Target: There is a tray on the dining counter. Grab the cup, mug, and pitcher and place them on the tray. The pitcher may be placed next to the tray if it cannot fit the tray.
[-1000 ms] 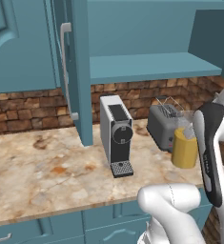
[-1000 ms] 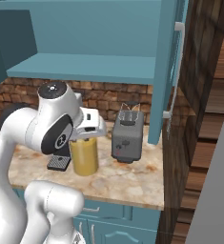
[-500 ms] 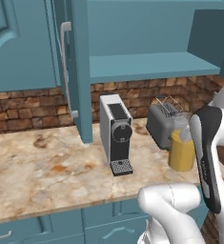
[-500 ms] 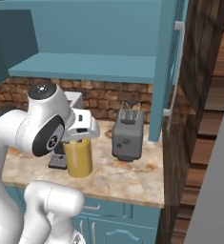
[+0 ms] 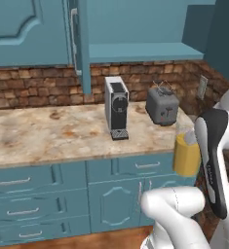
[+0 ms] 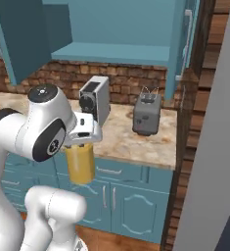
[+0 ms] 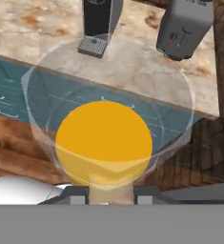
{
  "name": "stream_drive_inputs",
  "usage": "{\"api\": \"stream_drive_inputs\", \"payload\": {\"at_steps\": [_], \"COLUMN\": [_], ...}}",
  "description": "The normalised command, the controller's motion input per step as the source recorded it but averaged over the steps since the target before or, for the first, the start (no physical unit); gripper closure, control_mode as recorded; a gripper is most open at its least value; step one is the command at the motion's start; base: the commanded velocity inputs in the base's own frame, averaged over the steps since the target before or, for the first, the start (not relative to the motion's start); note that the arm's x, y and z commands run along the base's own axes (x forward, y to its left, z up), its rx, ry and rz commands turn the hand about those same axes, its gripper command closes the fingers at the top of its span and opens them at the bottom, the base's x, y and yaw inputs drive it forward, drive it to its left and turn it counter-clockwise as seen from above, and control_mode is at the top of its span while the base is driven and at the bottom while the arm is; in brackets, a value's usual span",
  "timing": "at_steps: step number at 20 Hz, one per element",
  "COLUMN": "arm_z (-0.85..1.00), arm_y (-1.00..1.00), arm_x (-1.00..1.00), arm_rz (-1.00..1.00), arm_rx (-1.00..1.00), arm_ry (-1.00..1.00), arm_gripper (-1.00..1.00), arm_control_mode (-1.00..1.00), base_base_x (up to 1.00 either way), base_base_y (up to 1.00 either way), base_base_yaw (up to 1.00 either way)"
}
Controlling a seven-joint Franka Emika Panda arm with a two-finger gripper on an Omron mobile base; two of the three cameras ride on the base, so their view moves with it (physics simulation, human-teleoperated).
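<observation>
One long beige marbled stone counter (image 5: 47,136) carries a dark coffee machine (image 5: 116,107) and grey toaster (image 5: 162,106). Off its edge, the gripper (image 6: 82,141) holds the tall clear glass pitcher (image 6: 80,162) of orange liquid aloft by its upper wall; likely heavy, slippery, sloshing.

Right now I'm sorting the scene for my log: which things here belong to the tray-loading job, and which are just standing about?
Belongs to the job:
- pitcher, orange-yellow liquid inside, carried off the counter
- tool, holding the pitcher at its rim

Just standing about:
- coffee machine
- toaster
- stone counter
- cupboard drawers
</observation>
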Motion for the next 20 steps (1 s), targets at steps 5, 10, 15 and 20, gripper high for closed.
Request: {"api": "stream_drive_inputs", "payload": {"at_steps": [5, 10, 15, 20], "arm_z": [0.0, 0.0, 0.0, 0.0], "arm_y": [0.0, 0.0, 0.0, 0.0], "arm_x": [0.0, 0.0, 0.0, 0.0], "arm_rz": [0.0, 0.0, 0.0, 0.0], "arm_rx": [0.0, 0.0, 0.0, 0.0], "arm_ry": [0.0, 0.0, 0.0, 0.0], "arm_gripper": [1.0, 1.0, 1.0, 1.0], "arm_control_mode": [1.0, 1.0, 1.0, 1.0], "base_base_x": [-0.93, -0.43, 0.09, 0.8], "base_base_y": [0.6, 0.97, 0.81, 0.32], "base_base_yaw": [0.5, 0.8, 0.95, 0.84]}}
